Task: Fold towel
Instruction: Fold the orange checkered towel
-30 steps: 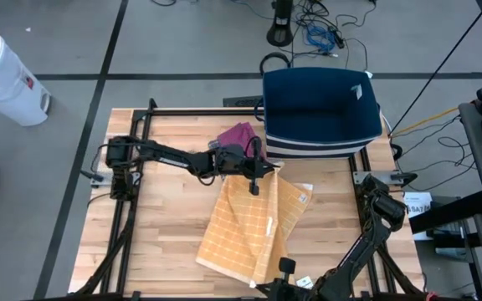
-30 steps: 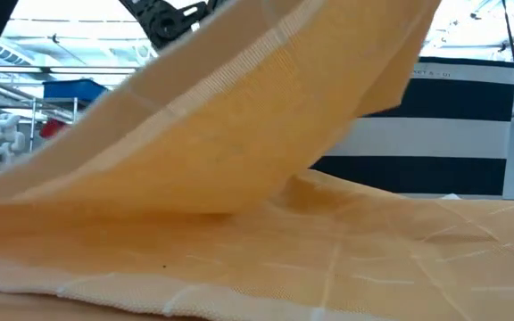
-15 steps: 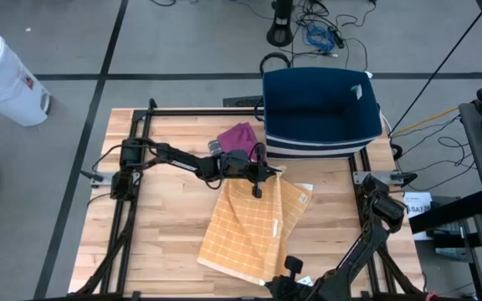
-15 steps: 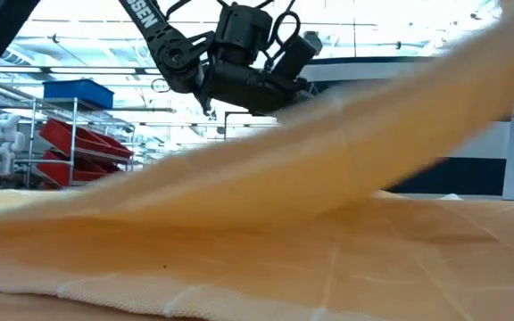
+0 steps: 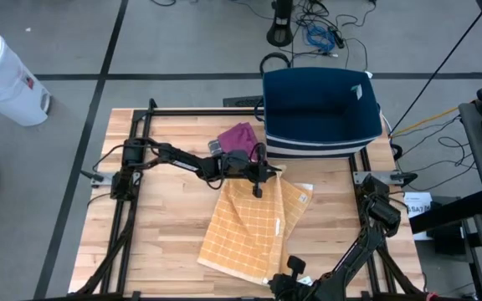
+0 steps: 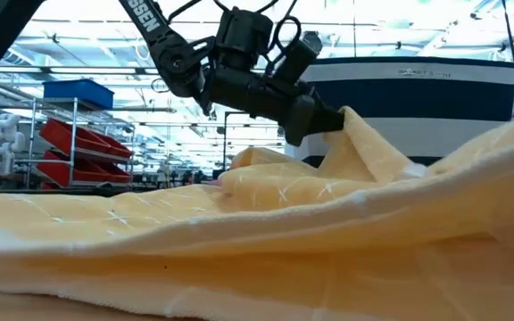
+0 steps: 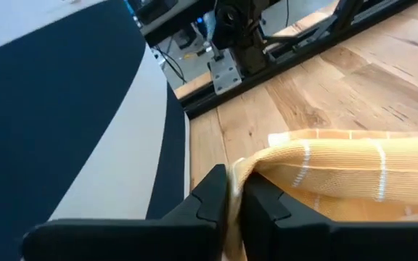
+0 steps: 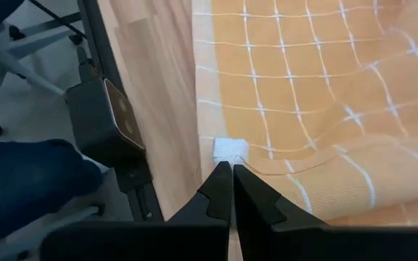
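An orange towel [image 5: 253, 221] with a white grid lies folded over itself on the wooden table. My left gripper [image 5: 262, 173] reaches in from the table's left, shut on the towel's far end, which stands in a small peak [image 6: 355, 125] above the rest. My right gripper [image 5: 289, 269] is at the table's near edge, shut on the towel's near end beside a small white tag [image 8: 231, 151]. Between the two grippers the upper layer sags onto the lower one. My left gripper pinches the towel's far edge [image 7: 251, 163] between its two fingers, coming nearly level from the table's left. That end is held a little above the table, and the cloth drapes slack from it onto the layer below. My right gripper pinches the towel's edge right by the white tag [image 8: 232, 161] with its fingertips, slanting down from the near side. The fingertips hide how many layers they have. The cloth beyond them lies low and loosely wrinkled.
A magenta cloth [image 5: 237, 134] lies just beyond the left arm. A dark blue fabric bin with white stripes [image 5: 320, 109] overhangs the table's far right. A small black box [image 8: 111, 119] sits at the near edge by my right gripper. Bare wood lies left of the towel.
Both grippers have come down with the towel's ends, and my right gripper has also tipped and rolled. The upper layer, raised high and taut a second ago, has sunk and lies slack on the lower layer, with only the far end still peaked up.
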### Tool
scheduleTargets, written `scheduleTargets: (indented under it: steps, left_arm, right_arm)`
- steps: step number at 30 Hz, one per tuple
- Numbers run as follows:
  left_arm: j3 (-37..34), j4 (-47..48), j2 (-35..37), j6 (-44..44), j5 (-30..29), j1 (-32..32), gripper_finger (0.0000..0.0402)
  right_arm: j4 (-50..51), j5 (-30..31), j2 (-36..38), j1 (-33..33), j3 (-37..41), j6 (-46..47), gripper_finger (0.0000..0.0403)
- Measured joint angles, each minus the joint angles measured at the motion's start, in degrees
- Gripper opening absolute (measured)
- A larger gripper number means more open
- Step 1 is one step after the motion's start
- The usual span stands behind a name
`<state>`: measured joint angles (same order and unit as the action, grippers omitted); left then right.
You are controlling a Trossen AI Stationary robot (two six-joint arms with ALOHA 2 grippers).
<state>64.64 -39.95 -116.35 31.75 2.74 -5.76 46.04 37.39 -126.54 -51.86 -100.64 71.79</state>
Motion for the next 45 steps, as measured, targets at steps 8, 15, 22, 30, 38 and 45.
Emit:
scheduleTargets:
  steps: [8,15,22,30,38,45]
  left_arm:
    - [0.03,-0.92,-1.56,-0.15,-0.04,0.02,0.0092]
    - [0.03,-2.11,-2.49,-1.66,-0.07,-0.11,0.0164]
    - [0.03,-5.28,-2.41,-3.35,-0.74,-0.22,0.0208]
    - [0.01,-4.59,-1.39,-4.3,-0.57,-0.07,0.0213]
    - [0.0,3.66,1.46,-1.89,-2.3,1.33,0.0213]
    - [0.03,24.17,6.0,-1.15,-3.0,1.81,0.0213]
  right_arm:
    - [1.84,-0.07,0.0,-0.02,0.0,3.48,0.0011]
    - [2.54,0.01,0.0,-0.24,0.0,4.09,0.0073]
    - [2.28,0.21,0.04,-1.27,0.0,3.86,0.0172]
    - [4.61,9.05,1.05,-3.68,0.04,6.27,0.022]
    - [23.4,13.26,2.8,-3.99,0.04,18.38,0.0206]
    - [32.58,10.27,2.8,-4.55,0.04,21.58,0.0201]
